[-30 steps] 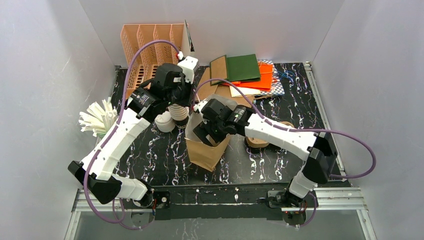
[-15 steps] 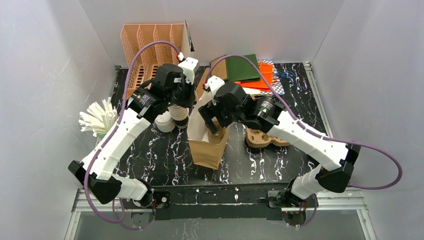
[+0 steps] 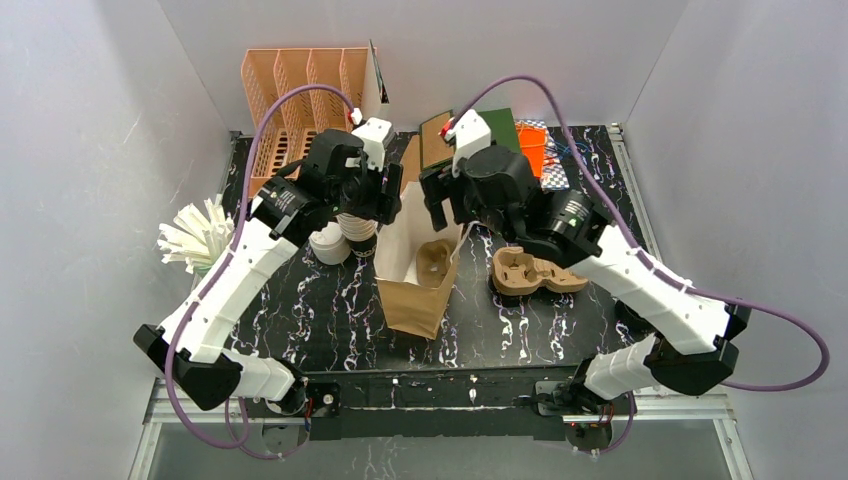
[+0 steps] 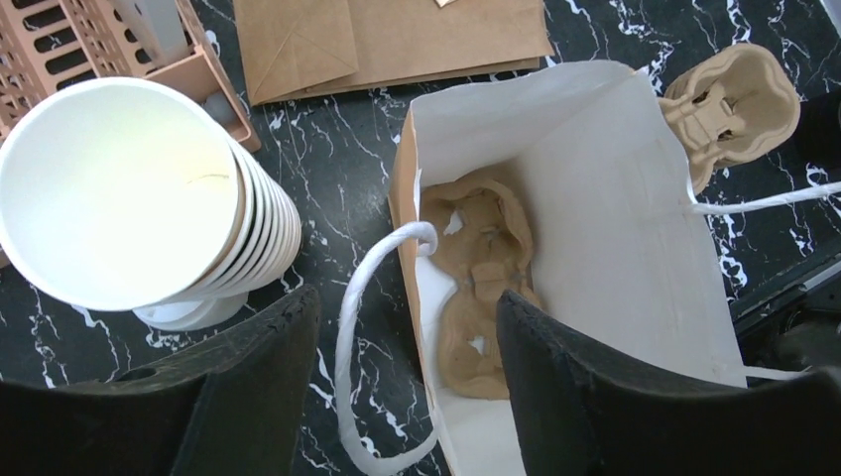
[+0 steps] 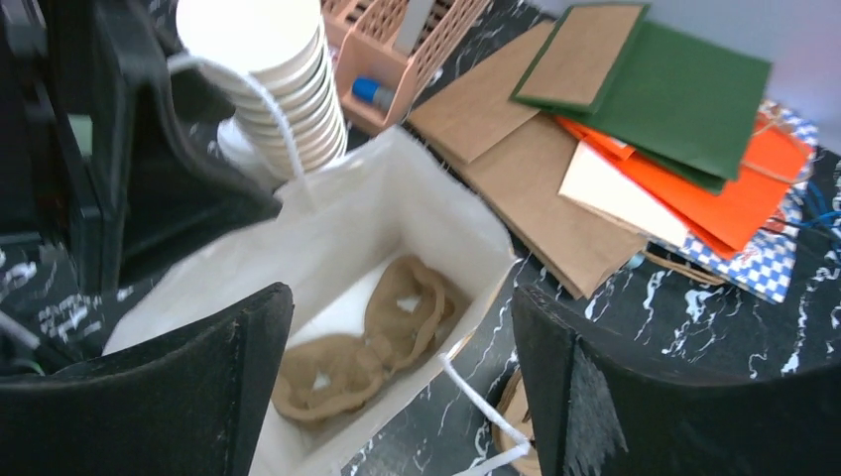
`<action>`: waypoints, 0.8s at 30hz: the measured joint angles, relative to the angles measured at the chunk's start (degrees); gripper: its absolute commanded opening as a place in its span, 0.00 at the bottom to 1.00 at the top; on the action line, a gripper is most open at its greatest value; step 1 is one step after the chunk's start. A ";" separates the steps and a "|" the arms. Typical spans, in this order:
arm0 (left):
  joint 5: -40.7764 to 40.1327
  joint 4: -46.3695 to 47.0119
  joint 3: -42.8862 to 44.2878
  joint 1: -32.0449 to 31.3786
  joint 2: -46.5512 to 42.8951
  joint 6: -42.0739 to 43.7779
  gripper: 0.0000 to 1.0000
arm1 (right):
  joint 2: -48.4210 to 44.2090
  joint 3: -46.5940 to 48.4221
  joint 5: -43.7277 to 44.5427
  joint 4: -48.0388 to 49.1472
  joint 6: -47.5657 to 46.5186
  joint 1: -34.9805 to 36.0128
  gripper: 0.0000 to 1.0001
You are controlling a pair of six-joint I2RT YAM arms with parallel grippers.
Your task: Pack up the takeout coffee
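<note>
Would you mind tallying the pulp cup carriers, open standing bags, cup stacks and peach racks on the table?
Pulp cup carriers: 2
Open standing bags: 1
Cup stacks: 1
Peach racks: 1
Total: 5

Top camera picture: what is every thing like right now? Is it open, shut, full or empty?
paper bag, standing up, mouth open
cup carrier, lying in the bag's bottom, no cups in it
second cup carrier, on the table beside the bag, empty
cup stack, upright, no lid
flat bags, folded, piled at the back
left gripper, open, holding nothing
right gripper, open, holding nothing
</note>
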 measured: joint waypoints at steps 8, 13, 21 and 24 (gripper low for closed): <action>-0.07 -4.83 0.57 0.00 -0.52 -1.66 0.64 | 3.54 9.07 10.01 -3.89 2.93 -0.37 0.73; 0.00 -5.92 -1.18 0.02 -1.97 -2.75 0.62 | 10.62 13.88 5.40 -10.40 6.82 -6.51 0.67; -2.21 -8.35 -0.92 0.00 -5.25 -3.23 0.66 | 13.40 12.11 -3.82 -14.73 10.73 -14.01 0.59; -4.00 -10.05 1.31 0.02 -7.10 -3.39 0.66 | 13.40 10.84 -5.16 -14.86 11.65 -13.88 0.52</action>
